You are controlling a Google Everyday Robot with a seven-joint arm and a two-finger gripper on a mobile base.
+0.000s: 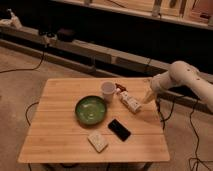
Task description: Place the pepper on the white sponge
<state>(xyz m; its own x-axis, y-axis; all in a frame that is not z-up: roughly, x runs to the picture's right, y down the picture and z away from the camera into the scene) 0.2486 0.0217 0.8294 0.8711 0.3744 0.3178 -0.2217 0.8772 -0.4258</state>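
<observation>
Over the arm's side of the pale wooden worktop (60, 135), the robot's cream-coloured claw (145, 101) hangs with its fingers apart and nothing between them, just beside the long white block with dark marks (129, 101). That empty, spread stance suits a reach before a grasp.

The pepper, a small slim dark red chilli-like piece (119, 86), lies near the back of the worktop, just behind the white round cup (108, 91) and close to the far end of the long block. Whether it touches either I cannot tell. Tucked in there, it probably calls for an approach from above, so that the fingers clear both neighbours.

The white sponge, a small cream-white rectangular pad (98, 141), lies flat near the front edge, well apart from the pepper. The black flat phone (119, 129) is just beside it, and the green round bowl (91, 110) sits between it and the cup. Its bare top leaves room for the pepper, though the carry would likely pass over the bowl or the phone.
</observation>
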